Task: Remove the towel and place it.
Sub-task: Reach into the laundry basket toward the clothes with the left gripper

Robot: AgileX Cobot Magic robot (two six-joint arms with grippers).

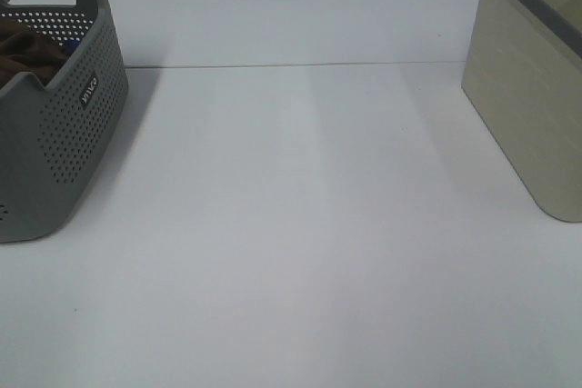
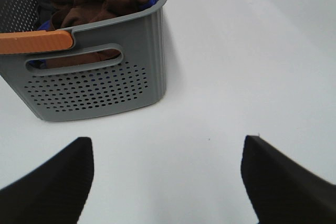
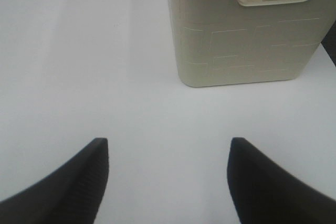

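The towel [image 2: 100,1], reddish-brown and plush, lies crumpled inside a grey perforated basket [image 2: 94,87]; in the high view it shows as a brown heap [image 1: 27,54] in that basket [image 1: 64,152] at the far left. My left gripper [image 2: 168,174] hovers over bare table short of the basket, open, nothing between its dark fingers [image 2: 50,182]. My right gripper [image 3: 168,174] is open too, over bare table facing a beige bin [image 3: 247,40]. Neither arm appears in the high view.
The beige bin [image 1: 532,97] with a dark rim stands at the right edge of the white table [image 1: 300,224]. Dark blue fabric [image 2: 44,22] lies in the basket beside the towel. An orange handle [image 2: 34,41] spans the basket's near rim.
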